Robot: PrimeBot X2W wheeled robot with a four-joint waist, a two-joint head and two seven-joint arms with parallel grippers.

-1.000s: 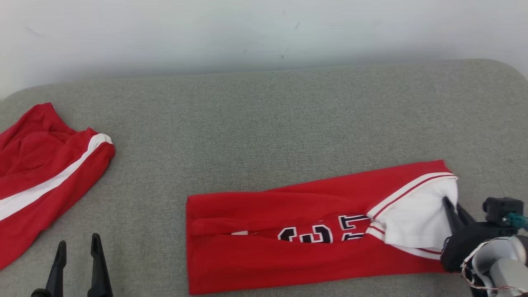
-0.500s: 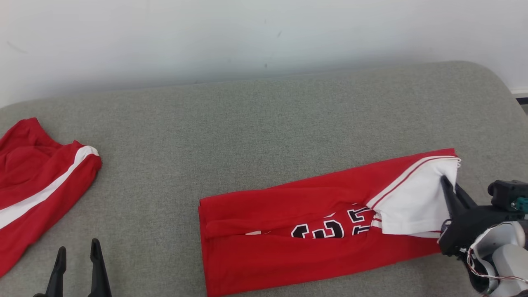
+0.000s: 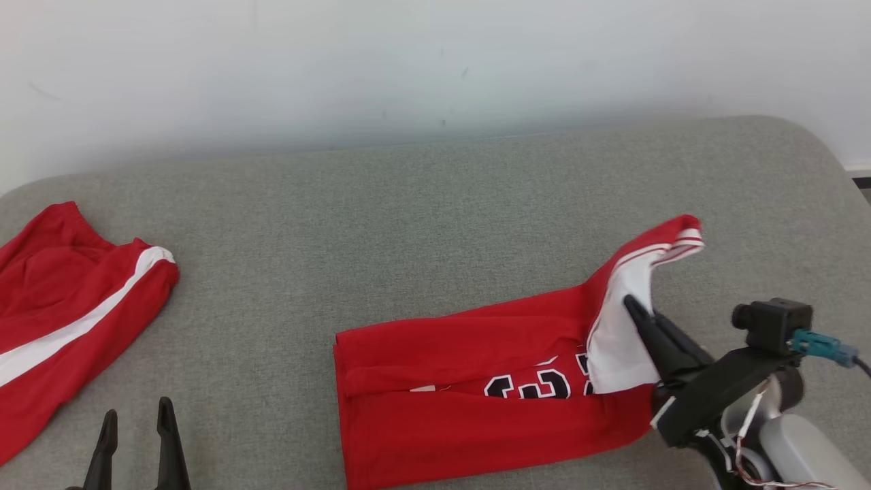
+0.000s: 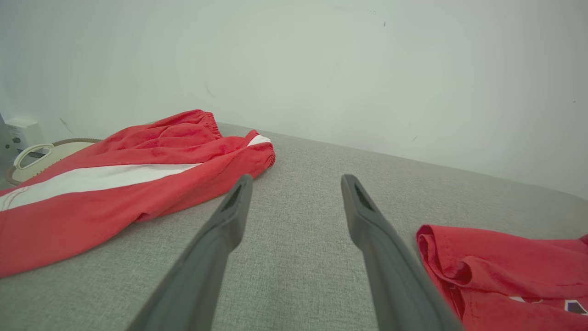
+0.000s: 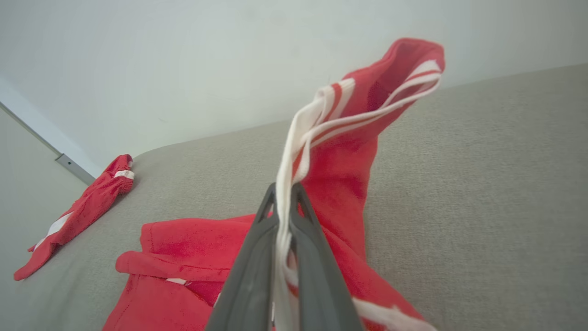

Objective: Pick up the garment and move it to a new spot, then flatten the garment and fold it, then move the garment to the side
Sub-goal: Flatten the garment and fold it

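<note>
Pinching the garment (image 5: 340,174) trim, right fingers (image 5: 255,266) press together, wrist view

Red numbered jersey (image 3: 476,422), folded long, white-trimmed right end lifted

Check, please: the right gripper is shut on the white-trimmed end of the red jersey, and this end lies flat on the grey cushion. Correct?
Not quite. The right gripper is shut on the white-trimmed end of the red jersey, but this end is raised off the grey cushion, not flat; the right wrist view shows it.
</note>
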